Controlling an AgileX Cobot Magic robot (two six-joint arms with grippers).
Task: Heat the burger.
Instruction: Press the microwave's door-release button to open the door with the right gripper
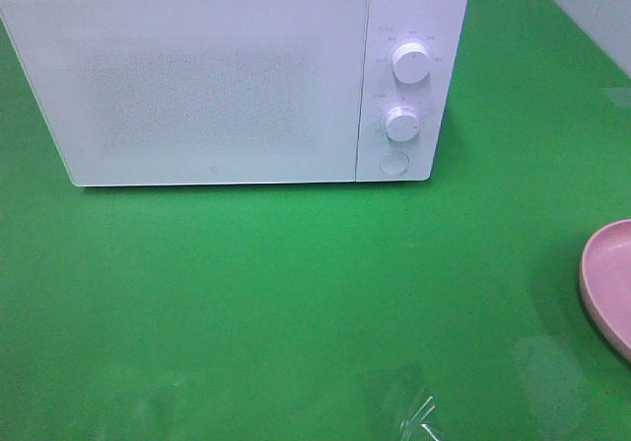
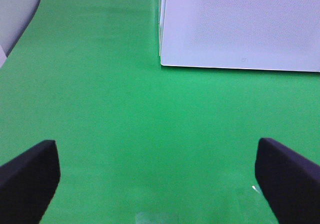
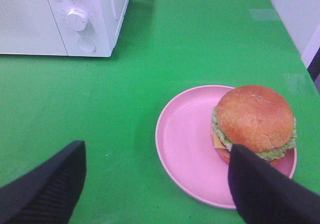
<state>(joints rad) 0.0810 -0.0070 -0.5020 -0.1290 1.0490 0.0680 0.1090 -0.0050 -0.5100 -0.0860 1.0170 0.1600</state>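
Right wrist view: burger [image 3: 255, 119] lower right of frame, beside spread, empty right fingers [image 3: 50, 189]; left fingers [image 2: 27, 176] spread, empty; right arm nearer.

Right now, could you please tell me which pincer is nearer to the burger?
Right. The right pincer hovers open right by the burger on its pink plate; the left pincer is open over the green table near the microwave, no burger in its view.

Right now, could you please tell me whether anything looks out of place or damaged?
Nothing is spilled or damaged. The burger sits upright but off-centre, near one rim of the pink plate. The microwave is shut. A crinkled clear patch, possibly tape, lies on the green table.
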